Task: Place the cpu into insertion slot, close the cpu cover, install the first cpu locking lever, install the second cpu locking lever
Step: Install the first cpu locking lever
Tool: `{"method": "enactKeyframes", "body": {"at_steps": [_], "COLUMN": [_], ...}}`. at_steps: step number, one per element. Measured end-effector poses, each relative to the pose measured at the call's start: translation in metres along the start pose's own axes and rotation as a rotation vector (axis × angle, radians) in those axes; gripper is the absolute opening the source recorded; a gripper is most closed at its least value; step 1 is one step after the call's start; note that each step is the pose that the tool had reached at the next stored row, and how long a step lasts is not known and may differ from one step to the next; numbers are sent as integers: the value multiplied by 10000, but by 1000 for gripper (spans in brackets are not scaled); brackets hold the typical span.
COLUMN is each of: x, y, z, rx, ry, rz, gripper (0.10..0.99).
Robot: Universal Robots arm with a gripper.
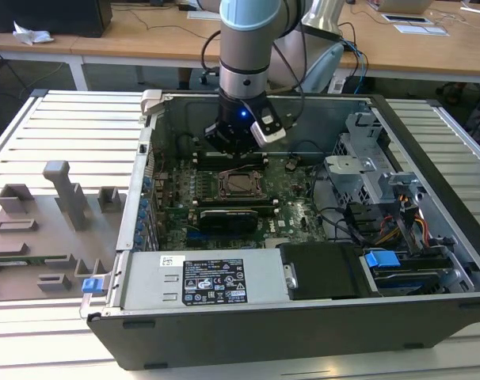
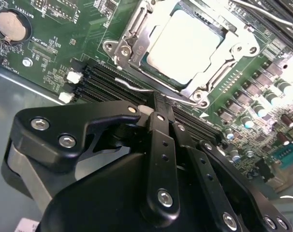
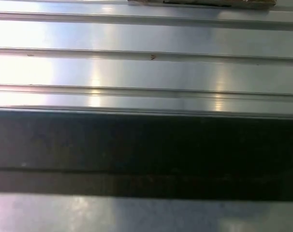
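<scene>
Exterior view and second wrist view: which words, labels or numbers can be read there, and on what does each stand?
Large label on the power supply: print too small to read.
Small white sticker above it: too small to read.
White lettering on the motherboard beside the coin cell battery: too blurred to read.
cpu face: no marking can be made out.

Open computer case (image 1: 430,142) on slatted metal table (image 1: 66,127), grey fixtures (image 1: 66,190) beside, wooden desks (image 1: 145,36) behind
</scene>
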State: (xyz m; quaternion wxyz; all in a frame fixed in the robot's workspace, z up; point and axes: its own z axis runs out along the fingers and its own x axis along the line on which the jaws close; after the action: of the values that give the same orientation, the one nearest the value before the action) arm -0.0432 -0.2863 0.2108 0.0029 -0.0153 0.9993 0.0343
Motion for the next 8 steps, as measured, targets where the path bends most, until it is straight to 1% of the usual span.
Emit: {"method": "enactKeyframes", "body": {"at_steps": [8], "x": [-87], "y": [-5], "z": [39], "rx": [1], "ry": [2], "rz": [1], "gripper": [110]}}
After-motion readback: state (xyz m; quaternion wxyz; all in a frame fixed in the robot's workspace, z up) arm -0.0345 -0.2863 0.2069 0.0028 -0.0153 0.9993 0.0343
